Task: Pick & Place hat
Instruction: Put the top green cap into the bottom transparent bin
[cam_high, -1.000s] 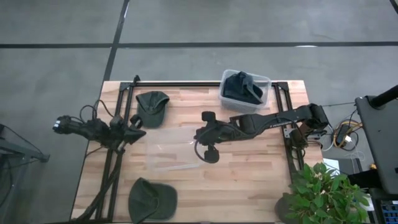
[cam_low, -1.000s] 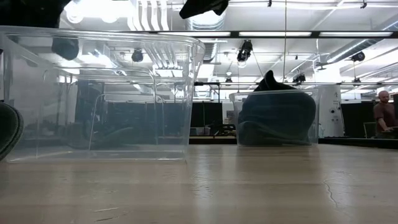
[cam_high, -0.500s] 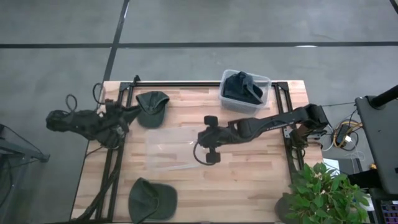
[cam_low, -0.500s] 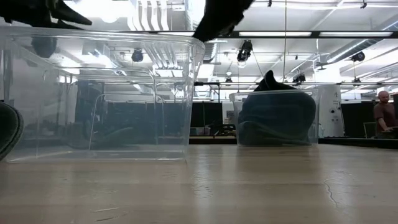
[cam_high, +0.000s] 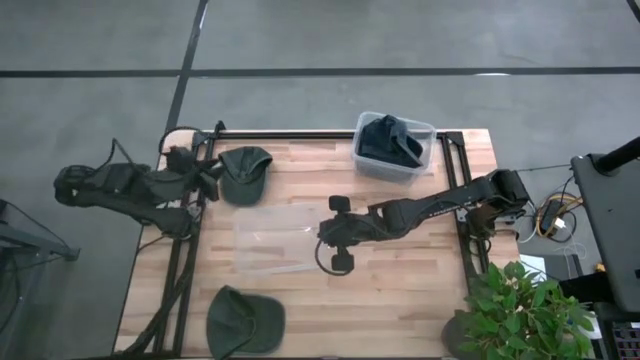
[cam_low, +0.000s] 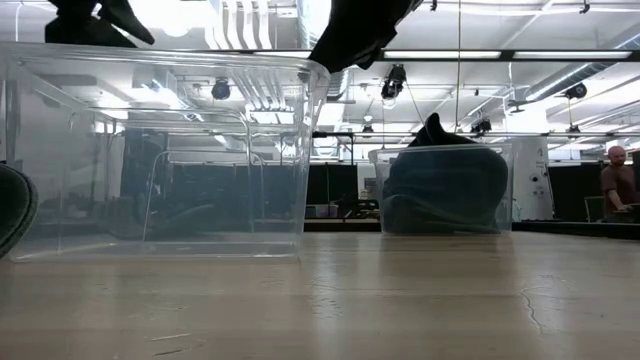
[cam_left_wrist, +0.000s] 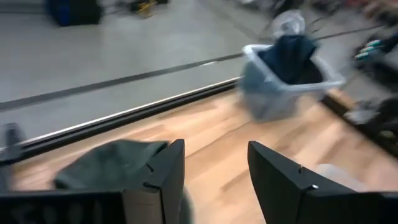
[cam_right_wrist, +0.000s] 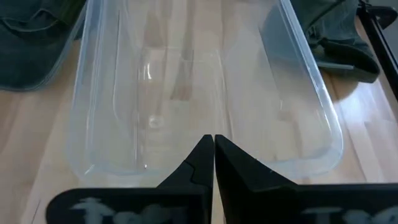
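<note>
My left gripper (cam_high: 207, 168), fingers spread and empty, hovers beside the green hat (cam_high: 244, 172). My right gripper (cam_high: 322, 232), fingers pressed together, stretches over the clear bin (cam_high: 275, 240).

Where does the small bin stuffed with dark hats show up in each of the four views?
High view: small bin at the table's far edge, right of centre.
Low view: right of centre, behind the large clear bin.
Left wrist view: upper right, blurred.
Right wrist view: not in it.
Shared landmark: the large clear bin.
</note>
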